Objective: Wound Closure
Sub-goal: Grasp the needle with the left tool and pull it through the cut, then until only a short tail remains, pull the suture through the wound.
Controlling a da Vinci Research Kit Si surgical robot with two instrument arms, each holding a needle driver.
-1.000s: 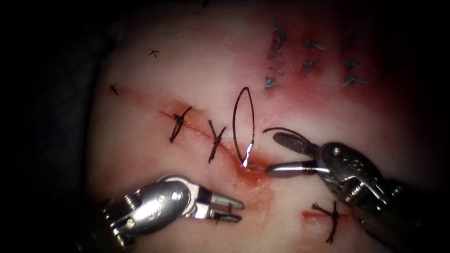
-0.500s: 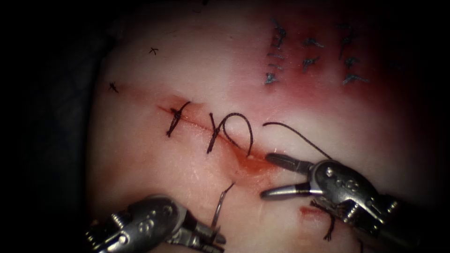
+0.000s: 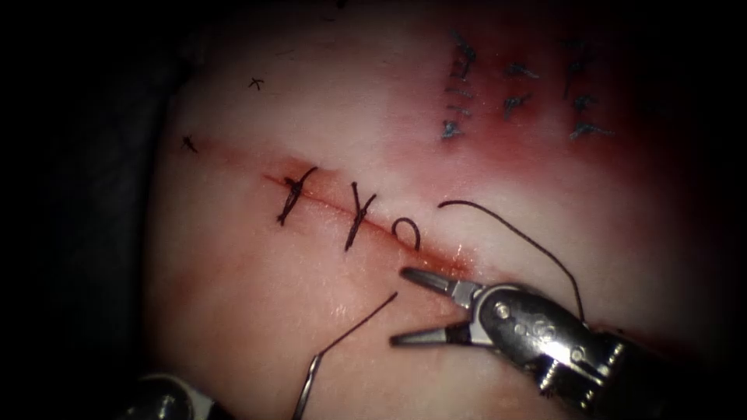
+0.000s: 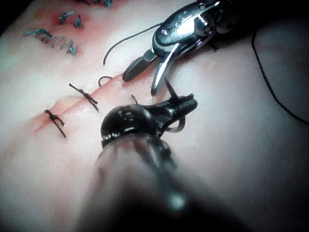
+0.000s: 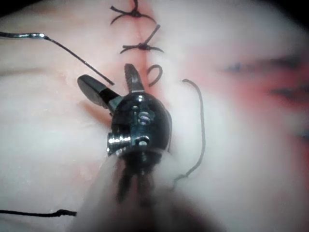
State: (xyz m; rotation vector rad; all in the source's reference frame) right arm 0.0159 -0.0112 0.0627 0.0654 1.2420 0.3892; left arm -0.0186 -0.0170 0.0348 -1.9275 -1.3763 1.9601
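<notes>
The tissue (image 3: pixel 257 295) carries a slanting cut (image 3: pixel 327 204) with two tied stitches (image 3: pixel 294 196). A small thread loop (image 3: pixel 405 231) stands on the cut beside the second stitch. My right tool (image 3: pixel 397 306) hovers just below that loop, jaws open and holding nothing. My left tool (image 4: pixel 186 105) is low on the left side of the cut, shut on the curved needle (image 3: pixel 306 385), which is out of the tissue. The grip sits past the needle's thread end. Thread (image 3: pixel 358 325) runs taut from the needle up toward the cut. The free tail (image 3: pixel 513 233) lies on the right side.
Several older blue stitches (image 3: pixel 510 101) mark the reddened tissue at the back right. Red fluid (image 3: pixel 459 260) pools along the cut by the right tool. More thread (image 4: pixel 270 82) lies slack on the tissue beyond the left tool.
The left tool took the needle and drew it down and left, pulling thread through. The tall loop over the cut shrank to a small one. The right tool moved down and left, jaws open.
</notes>
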